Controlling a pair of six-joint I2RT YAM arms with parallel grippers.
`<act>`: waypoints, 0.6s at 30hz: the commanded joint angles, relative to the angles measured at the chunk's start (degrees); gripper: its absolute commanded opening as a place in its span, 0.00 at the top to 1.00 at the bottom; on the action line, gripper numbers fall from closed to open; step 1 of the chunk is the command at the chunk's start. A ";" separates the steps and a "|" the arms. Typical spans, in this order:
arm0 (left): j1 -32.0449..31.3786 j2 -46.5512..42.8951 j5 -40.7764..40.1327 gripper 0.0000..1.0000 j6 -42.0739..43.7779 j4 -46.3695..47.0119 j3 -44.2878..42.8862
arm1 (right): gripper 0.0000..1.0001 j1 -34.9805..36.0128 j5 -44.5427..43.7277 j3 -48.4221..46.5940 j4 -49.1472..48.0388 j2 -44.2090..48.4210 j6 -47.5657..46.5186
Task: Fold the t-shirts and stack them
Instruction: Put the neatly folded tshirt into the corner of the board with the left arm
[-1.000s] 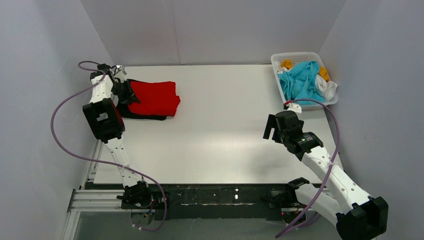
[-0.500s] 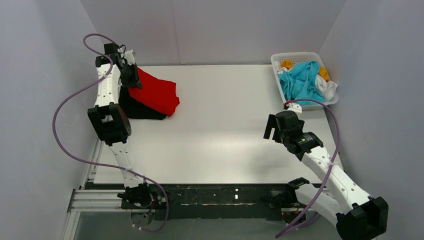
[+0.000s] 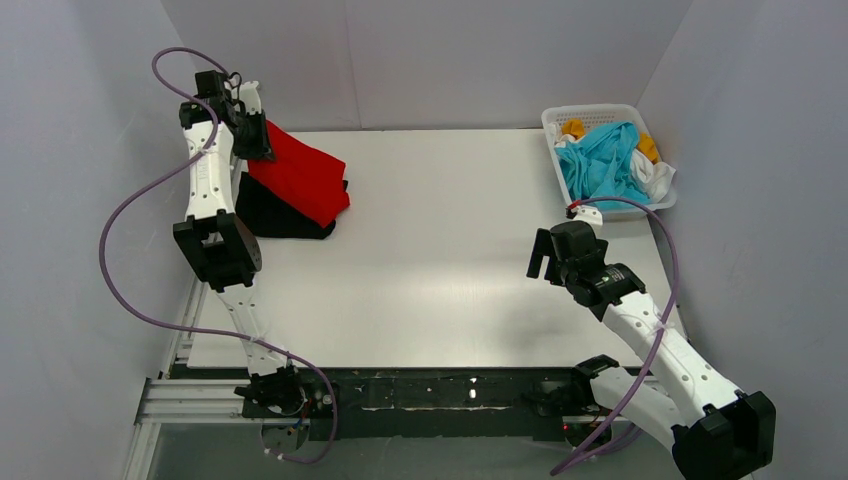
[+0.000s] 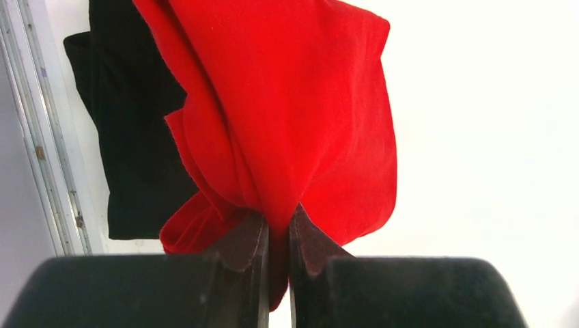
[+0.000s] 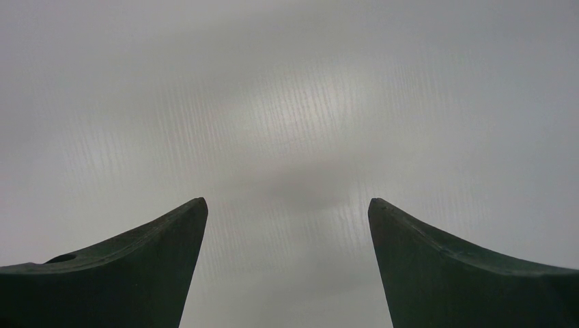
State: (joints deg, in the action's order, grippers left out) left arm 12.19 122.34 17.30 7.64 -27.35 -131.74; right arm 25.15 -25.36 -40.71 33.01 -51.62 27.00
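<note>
Overhead view. White lattice basket [image 3: 592, 108] sits at the far right corner of the bench [image 3: 450, 270]. It holds a crumpled heap. A cyan shirt [image 3: 603, 165] lies on top and takes most of the room. A white shirt [image 3: 656, 178] spills over the right rim. An orange-yellow shirt [image 3: 573, 128] pokes out at the back left and again at the right.

Far left corner: a black shirt [image 3: 270, 214] lies folded flat on the bench. A red shirt [image 3: 300, 180] is half lifted off it, its upper edge raised and its lower part draped down onto the black one.

The left arm stands tall and reaches up and back into that corner. The left fingers [image 3: 258, 146] are at the top edge of the red shirt. A purple cable [image 3: 125, 215] loops wide off the arm.

The right arm leans in low from the near right. The right fingers [image 3: 541, 256] hang over bare bench, well short of the basket.

Left wrist view. The left fingers [image 4: 242, 242] are pressed together, pinching a gathered fold of the red shirt [image 4: 300, 116]. The cloth hangs away from them in loose folds. The black shirt [image 4: 130, 137] lies beneath, to the left, beside a metal rail [image 4: 41, 147] at the bench edge.

Right wrist view. The right fingers [image 5: 147, 270] are spread wide, with only pale bench [image 5: 287, 102] showing between them.
</note>
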 commanded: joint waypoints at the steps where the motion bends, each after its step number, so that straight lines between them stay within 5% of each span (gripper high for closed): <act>1: 0.23 -3.25 -0.07 1.00 1.63 -2.69 -0.44 | 0.04 -0.22 -0.82 -2.27 -1.51 -0.51 -0.36; 18: 9.78 3.05 9.09 1.00 3.30 7.14 15.16 | 0.05 -0.19 -0.73 -3.97 1.89 -1.43 1.20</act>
State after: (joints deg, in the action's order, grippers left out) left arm 19.44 124.22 21.28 10.76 -20.25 -118.69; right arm 25.15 -25.34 -40.91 33.80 -52.36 27.09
